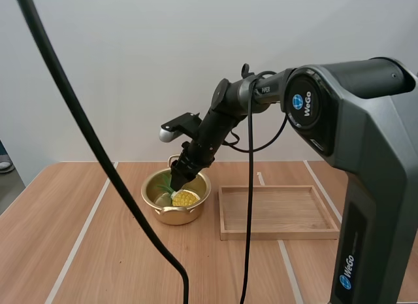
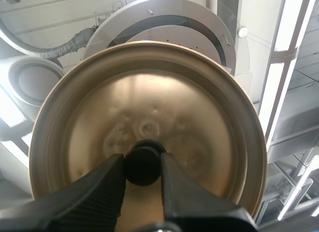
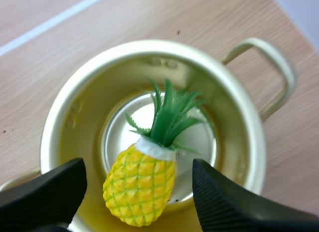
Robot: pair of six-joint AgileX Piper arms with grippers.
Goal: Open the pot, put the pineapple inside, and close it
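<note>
Here, at the left, my left hand [image 2: 142, 162] is closed tight on the small black round knob [image 2: 143, 168] of the round gold-coloured metal lid [image 2: 194, 122]. Its two black fingers pinch the knob from both sides, and the lid's broad face is turned toward that arm's camera, held up off the light wooden desk [image 1: 78, 252].

Toward the middle of the desk stands the shallow gold-coloured metal pot [image 1: 175, 216], uncovered, with a looped handle [image 3: 271, 67] at its rim. The small yellow plastic pineapple with green leaves [image 3: 140, 184] is inside it: the yellow body lies close to the pot's wall and the leaves point toward the middle of the shiny bottom.

My right hand [image 1: 179, 181] comes down from the right arm to the pot's mouth, right over the pineapple. In the right wrist view its fingers stand wide apart, one on each side of the fruit, with a clear gap between each ribbed face and the yellow body; they hold nothing.

Just beside the pot on the right lies the flat rectangular wooden tray [image 1: 281, 235], apart from the pot, with nothing on it.
</note>
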